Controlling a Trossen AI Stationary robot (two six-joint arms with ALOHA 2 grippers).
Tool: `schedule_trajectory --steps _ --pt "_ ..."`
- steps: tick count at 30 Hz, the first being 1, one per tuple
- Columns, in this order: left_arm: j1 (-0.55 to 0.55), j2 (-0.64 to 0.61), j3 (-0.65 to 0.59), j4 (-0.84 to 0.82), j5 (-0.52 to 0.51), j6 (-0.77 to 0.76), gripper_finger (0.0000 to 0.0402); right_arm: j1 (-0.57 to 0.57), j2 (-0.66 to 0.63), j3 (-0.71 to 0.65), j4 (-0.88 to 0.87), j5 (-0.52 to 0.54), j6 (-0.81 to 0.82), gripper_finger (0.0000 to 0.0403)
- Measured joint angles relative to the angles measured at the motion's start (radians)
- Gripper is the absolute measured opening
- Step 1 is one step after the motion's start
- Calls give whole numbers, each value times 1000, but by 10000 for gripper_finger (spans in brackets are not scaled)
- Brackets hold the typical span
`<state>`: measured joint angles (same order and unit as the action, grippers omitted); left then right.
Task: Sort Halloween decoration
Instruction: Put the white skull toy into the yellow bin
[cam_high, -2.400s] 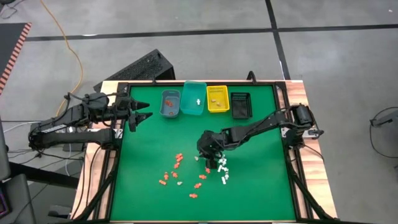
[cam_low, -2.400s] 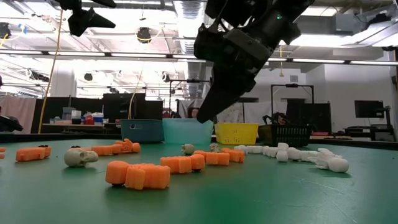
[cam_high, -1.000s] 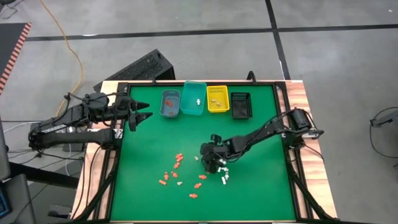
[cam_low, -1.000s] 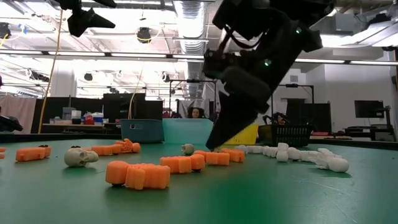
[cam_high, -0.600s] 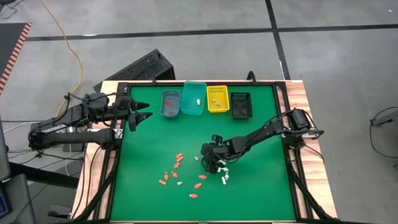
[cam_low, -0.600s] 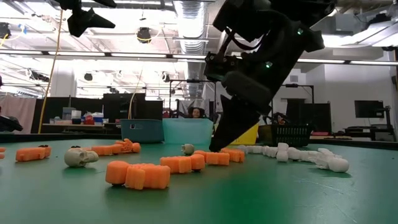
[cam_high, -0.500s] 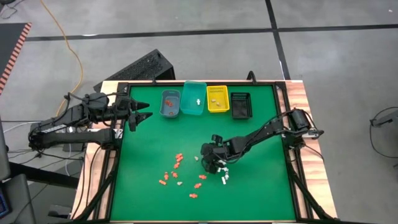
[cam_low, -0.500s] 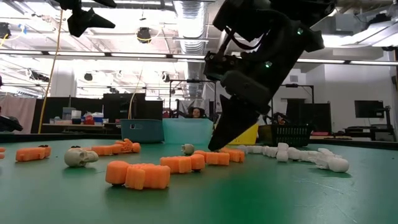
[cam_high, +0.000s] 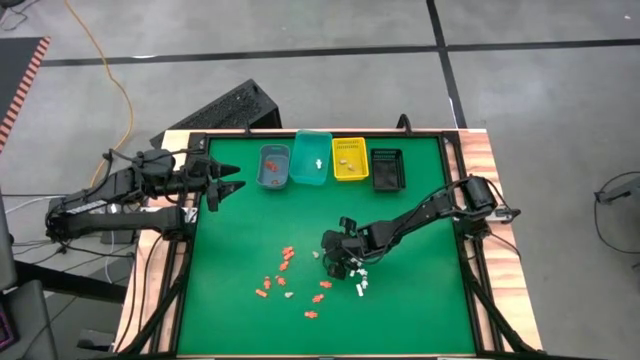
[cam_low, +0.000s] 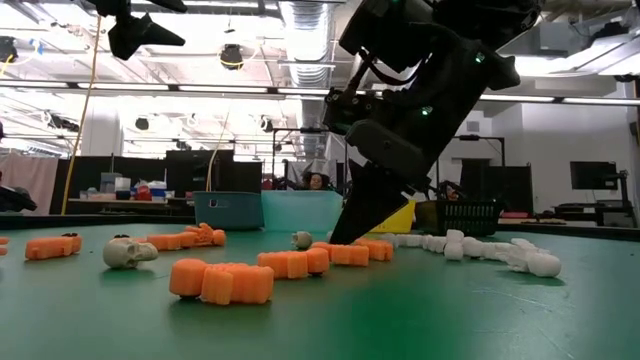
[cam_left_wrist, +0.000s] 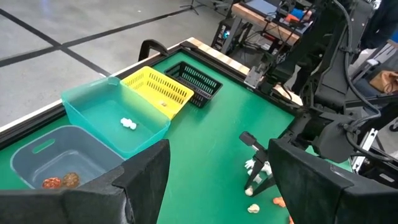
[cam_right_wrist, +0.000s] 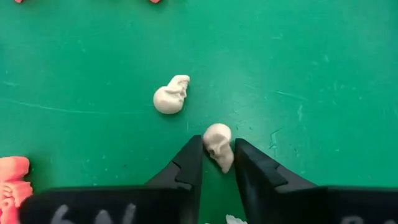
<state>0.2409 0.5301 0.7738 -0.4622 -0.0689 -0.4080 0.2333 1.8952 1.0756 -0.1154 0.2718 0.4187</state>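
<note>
Right gripper jaws snug around tan skull.

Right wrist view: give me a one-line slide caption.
Right tool closes on a small tan skull figurine on the green table mat; a second tan skull lies beside it.

From above, the right arm hides its own fingers; contents of the black bin are too small to tell.

Nothing readable on the bins, the table or the pieces. Only cut-off white marks on the right gripper, not legible.
</note>
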Motion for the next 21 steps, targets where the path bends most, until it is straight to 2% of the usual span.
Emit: schedule_trajectory --steps 11,21 --pt "0 0 0 0 0 2 261 -7 3 30 -21 -4 -5 17" --pt "0 0 0 -3 1 2 261 -23 -19 29 -26 -7 0 9"
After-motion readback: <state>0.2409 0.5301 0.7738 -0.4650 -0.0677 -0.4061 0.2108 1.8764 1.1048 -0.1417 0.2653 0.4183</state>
